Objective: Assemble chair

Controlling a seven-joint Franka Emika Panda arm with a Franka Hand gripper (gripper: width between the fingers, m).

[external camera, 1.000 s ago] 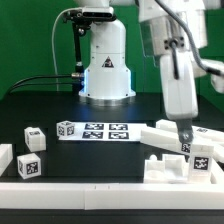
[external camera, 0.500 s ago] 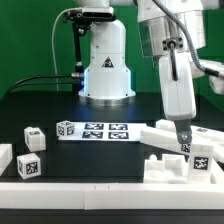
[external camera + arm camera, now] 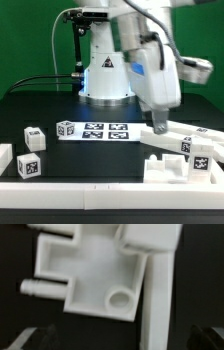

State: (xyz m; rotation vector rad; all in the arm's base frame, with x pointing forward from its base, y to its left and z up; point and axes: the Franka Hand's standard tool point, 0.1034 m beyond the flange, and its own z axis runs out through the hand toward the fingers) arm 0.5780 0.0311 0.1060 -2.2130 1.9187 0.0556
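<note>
Several white chair parts lie at the exterior view's right: a long flat panel (image 3: 176, 136), a tagged block (image 3: 200, 152) and a chunky piece (image 3: 165, 170) in front. My gripper (image 3: 157, 121) hangs well above the panel's left end. In the wrist view, which is blurred, the white panel (image 3: 90, 274) with round pegs and a hole fills the picture, and a separate long white bar (image 3: 155, 319) beside it runs between my dark fingertips (image 3: 25, 339). My gripper (image 3: 115, 339) is open, with the jaws wide apart and holding nothing.
The marker board (image 3: 105, 131) lies mid-table with a small tagged cube (image 3: 67, 128) at its end. More tagged white parts (image 3: 30, 165) (image 3: 35, 135) sit at the exterior view's left. The robot base (image 3: 105, 70) stands behind.
The arm has swung toward the exterior view's left and turned its wrist. The gripper has moved from the panel's right part to its left end. The parts have not moved.
</note>
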